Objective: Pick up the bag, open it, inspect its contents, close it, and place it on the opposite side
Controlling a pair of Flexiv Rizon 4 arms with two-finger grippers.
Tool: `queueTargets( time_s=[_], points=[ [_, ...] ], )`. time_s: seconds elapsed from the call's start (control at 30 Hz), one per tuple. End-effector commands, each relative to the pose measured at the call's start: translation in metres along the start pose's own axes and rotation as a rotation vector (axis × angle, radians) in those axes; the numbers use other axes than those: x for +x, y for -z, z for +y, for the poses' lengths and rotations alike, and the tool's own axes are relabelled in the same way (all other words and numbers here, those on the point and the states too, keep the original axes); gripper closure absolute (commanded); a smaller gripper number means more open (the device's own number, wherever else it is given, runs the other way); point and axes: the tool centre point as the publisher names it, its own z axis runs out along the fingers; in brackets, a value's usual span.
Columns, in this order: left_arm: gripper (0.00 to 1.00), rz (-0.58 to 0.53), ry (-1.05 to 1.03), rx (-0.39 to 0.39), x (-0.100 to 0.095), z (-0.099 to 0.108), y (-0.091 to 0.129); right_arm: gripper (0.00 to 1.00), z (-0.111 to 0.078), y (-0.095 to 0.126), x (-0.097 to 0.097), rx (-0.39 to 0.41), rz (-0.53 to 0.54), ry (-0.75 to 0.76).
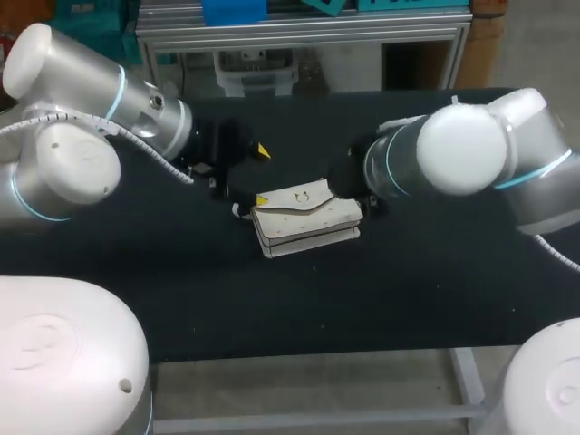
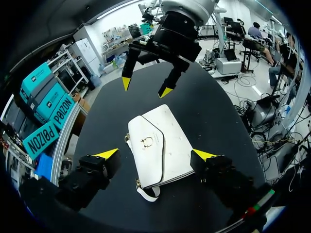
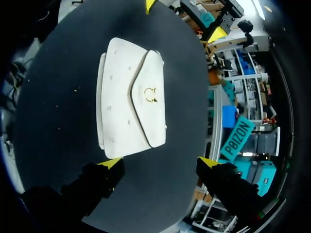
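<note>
My left hand (image 2: 155,155) and right hand (image 3: 159,162), both spread, flank the white bag (image 1: 306,217) (flap shut) on the bench (image 1: 408,290); pickup looks pending, so one must clamp it.

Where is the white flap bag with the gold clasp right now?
In the head view the white flap bag lies flat near the middle of the black table, between the open left gripper and the open right gripper.
</note>
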Motion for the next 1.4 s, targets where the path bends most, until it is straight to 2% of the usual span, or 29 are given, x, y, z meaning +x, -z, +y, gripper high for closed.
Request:
queueTargets(
  time_s=[0.03,0.17,0.4,0.43,0.67,0.73,0.8,1.33,1.4],
  points=[
    [0.00,0.047,0.019,-0.086,-0.004,-0.002,0.006,0.00,0.004,-0.010,-0.018,0.039,0.181,0.028],
    [0.00,0.065,0.044,-0.121,-0.003,0.001,0.007,0.00,0.005,-0.014,-0.026,0.078,0.250,0.041],
    [0.00,0.073,0.137,-0.159,-0.004,0.007,0.007,0.00,-0.002,-0.028,-0.034,0.063,0.385,-0.005],
    [0.00,0.066,0.162,-0.169,-0.005,0.008,0.007,0.00,-0.005,-0.029,-0.035,0.081,0.404,-0.021],
    [0.00,0.047,0.397,-0.190,-0.005,0.013,0.007,0.00,-0.026,-0.036,-0.038,0.055,0.523,-0.157],
    [0.00,0.033,0.497,-0.196,-0.004,0.016,0.005,0.00,-0.031,-0.038,-0.037,0.028,0.565,-0.197],
    [0.00,0.054,0.525,-0.228,-0.003,0.019,0.005,0.00,-0.036,-0.041,-0.037,-0.037,0.621,-0.217],
    [0.00,0.054,0.525,-0.228,-0.003,0.019,0.005,0.00,-0.036,-0.041,-0.037,-0.037,0.621,-0.217],
    [0.00,0.015,0.584,-0.234,-0.005,0.016,0.002,0.00,-0.029,-0.047,-0.048,-0.026,0.612,-0.267]
  ],
)
